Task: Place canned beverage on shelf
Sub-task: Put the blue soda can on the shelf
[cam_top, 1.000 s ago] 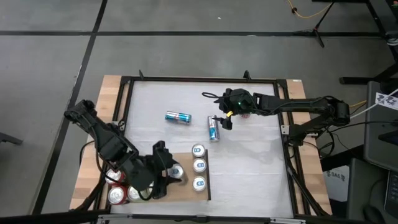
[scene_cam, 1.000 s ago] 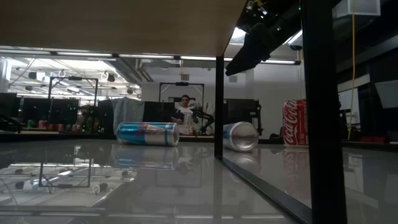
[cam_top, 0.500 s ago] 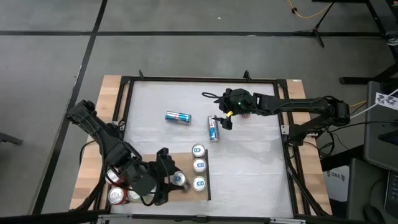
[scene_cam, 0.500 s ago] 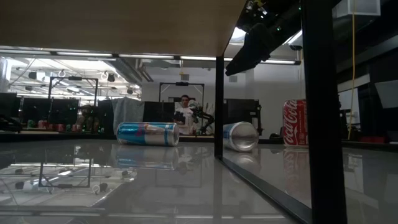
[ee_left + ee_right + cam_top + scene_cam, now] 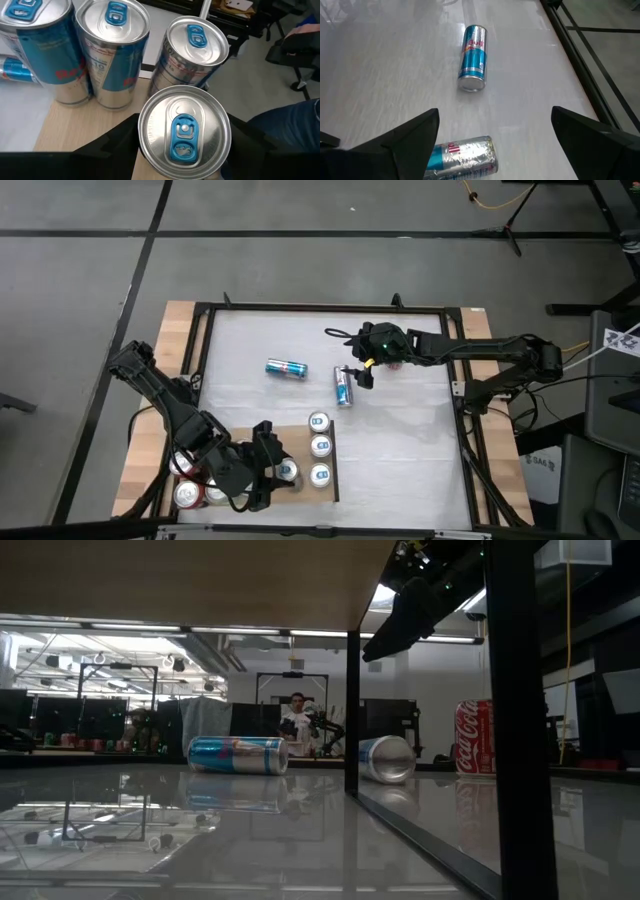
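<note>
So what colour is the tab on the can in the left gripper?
Blue, on a silver lid; clearest in the left wrist view.

The left gripper [image 5: 268, 472] is covering most of the held can [image 5: 286, 471] in the high view, so only its silver top is showing at about three o'clock of the gripper. In the left wrist view the dark fingers [image 5: 112, 142] are hiding that can's sides, and the frame edge is cutting off the leftmost upright can [image 5: 37, 47]. The left arm is overlapping the red cans [image 5: 190, 492] at the shelf's [image 5: 300, 492] nine o'clock end. In the right wrist view the nearer lying can [image 5: 462, 156] is running off the frame edge. In the low view, the red can [image 5: 474, 737] is sitting partly behind a black post [image 5: 515, 720].
</note>
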### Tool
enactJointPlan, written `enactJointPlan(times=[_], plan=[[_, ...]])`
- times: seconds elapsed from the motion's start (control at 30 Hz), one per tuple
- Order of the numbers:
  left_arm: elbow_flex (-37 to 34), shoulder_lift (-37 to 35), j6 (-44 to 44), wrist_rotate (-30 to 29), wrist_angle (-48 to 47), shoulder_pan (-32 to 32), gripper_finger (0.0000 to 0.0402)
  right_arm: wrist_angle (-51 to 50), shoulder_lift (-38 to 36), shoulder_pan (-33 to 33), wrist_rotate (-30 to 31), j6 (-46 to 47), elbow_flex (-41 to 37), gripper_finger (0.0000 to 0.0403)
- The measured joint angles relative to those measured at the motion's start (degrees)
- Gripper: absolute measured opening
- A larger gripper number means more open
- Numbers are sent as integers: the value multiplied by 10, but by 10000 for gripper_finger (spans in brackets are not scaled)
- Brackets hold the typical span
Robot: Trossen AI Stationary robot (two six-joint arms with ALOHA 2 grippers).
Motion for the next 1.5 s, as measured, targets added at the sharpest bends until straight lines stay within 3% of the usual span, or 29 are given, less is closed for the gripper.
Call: enactJointPlan(times=[1.27, 1.5], plan=[[-1, 0, 0, 0, -2, 0, 231, 0, 0, 0, 0, 0, 0, 376], [-1, 0, 0, 0, -2, 0, 274, 0, 0, 0, 0, 0, 0, 376]])
